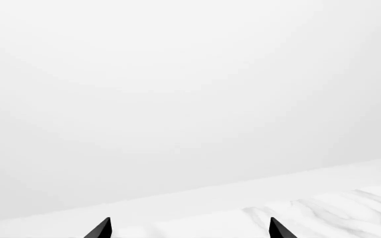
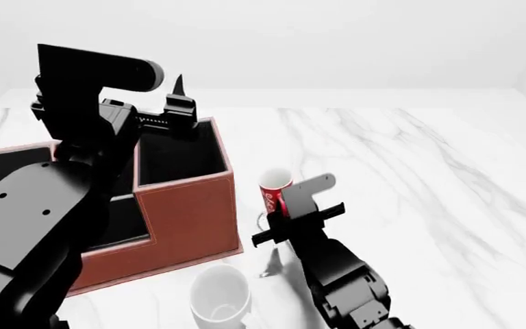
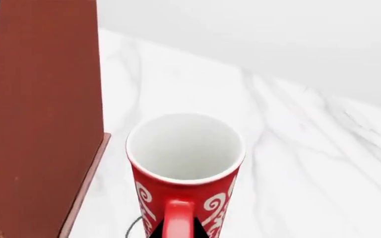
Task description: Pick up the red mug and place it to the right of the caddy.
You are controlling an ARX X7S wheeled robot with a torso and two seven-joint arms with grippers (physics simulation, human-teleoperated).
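The red mug (image 3: 184,173), with white swirls and a white inside, is upright just right of the reddish-brown caddy (image 3: 41,124). In the head view the mug (image 2: 275,186) is close to the caddy's (image 2: 190,212) tall corner section. My right gripper (image 3: 177,231) is shut on the mug's handle, with a black fingertip on each side of it; I cannot tell whether the mug's base touches the table. My left gripper (image 2: 179,103) is raised over the caddy's far side. In the left wrist view its fingertips (image 1: 101,229) are wide apart and empty.
A larger plain white mug (image 2: 219,296) stands in front of the caddy, left of my right arm (image 2: 341,274). The white marble table (image 2: 427,185) stretches to the right and back, with a white wall behind it.
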